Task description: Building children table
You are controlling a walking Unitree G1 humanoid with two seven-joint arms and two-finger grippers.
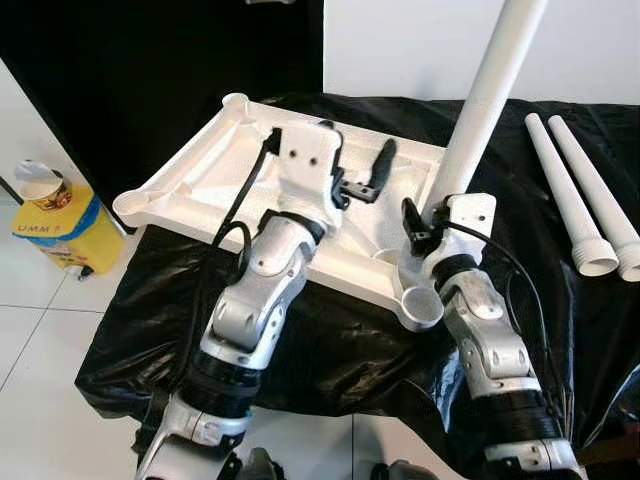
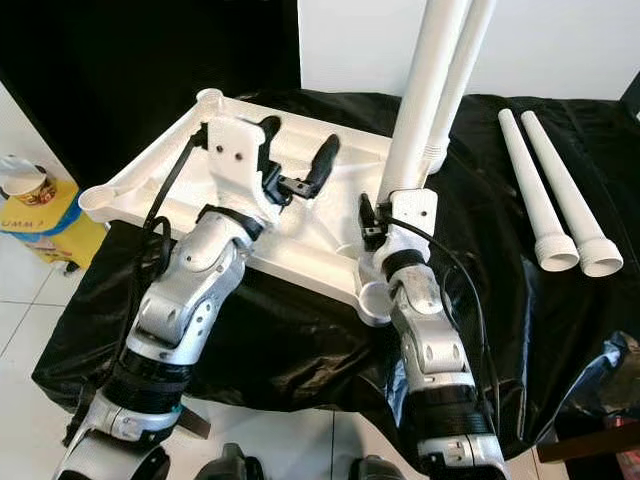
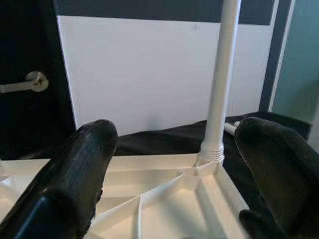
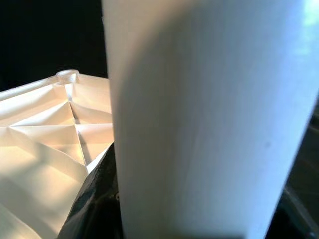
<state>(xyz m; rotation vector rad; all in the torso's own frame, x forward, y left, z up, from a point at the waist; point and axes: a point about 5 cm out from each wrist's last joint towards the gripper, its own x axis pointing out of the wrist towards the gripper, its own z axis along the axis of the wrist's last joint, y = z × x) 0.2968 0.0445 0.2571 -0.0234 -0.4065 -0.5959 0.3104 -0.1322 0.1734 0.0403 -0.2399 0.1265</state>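
The white tabletop point(image 1: 200, 170) lies upside down on a black cloth point(image 1: 330, 350), ribs facing up. My right arm is bent up from the elbow, and my right gripper point(image 1: 420, 225) is clamped on a white leg point(image 1: 485, 100) that I hold nearly upright, tilted a little away from me, just above the near right corner socket point(image 1: 420, 308). Another leg point(image 3: 219, 89) already stands in the far corner. My left arm reaches forward over the tabletop; my left gripper point(image 2: 300, 170) hovers there with its fingers point(image 3: 82, 169) spread wide apart. Two spare legs point(image 1: 585, 195) lie side by side on the cloth to my right.
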